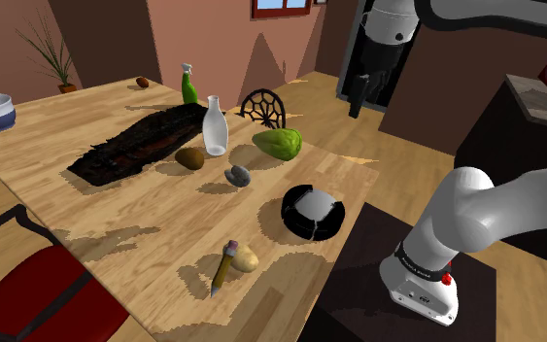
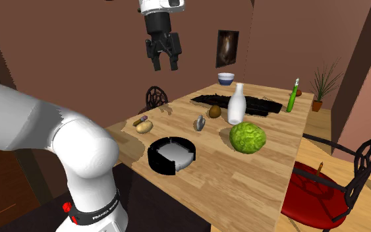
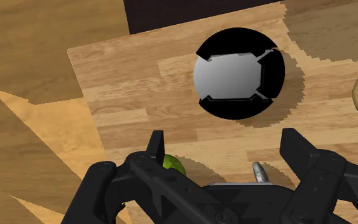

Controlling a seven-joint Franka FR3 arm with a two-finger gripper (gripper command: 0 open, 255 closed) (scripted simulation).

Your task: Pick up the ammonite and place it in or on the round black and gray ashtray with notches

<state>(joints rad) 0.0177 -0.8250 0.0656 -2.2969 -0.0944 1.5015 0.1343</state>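
Note:
The ammonite (image 1: pixel 238 175) is a small grey-brown coiled shell lying on the wooden table (image 1: pixel 116 209), between a brown egg-shaped thing and the ashtray; it also shows beside the white bottle (image 2: pixel 199 122). The round black ashtray (image 1: pixel 313 211) with a grey middle and notched rim sits near the table's edge by the stand (image 2: pixel 172 155). My gripper (image 2: pixel 165 66) hangs open and empty high above the table, well clear of both. In the wrist view the ashtray (image 3: pixel 239 74) lies ahead of the open gripper (image 3: pixel 226 146), and the ammonite's tip (image 3: pixel 259 170) peeks up between the fingers.
A white bottle (image 1: pixel 215 126), a green knobbly vegetable (image 1: pixel 278 143), a long black charred-looking slab (image 1: pixel 135 146) and a green spray bottle (image 1: pixel 189 85) stand behind the ammonite. A potato (image 1: pixel 246 258) and pencil (image 1: pixel 222 267) lie nearer. A red chair (image 1: pixel 28 291) stands at the table's side.

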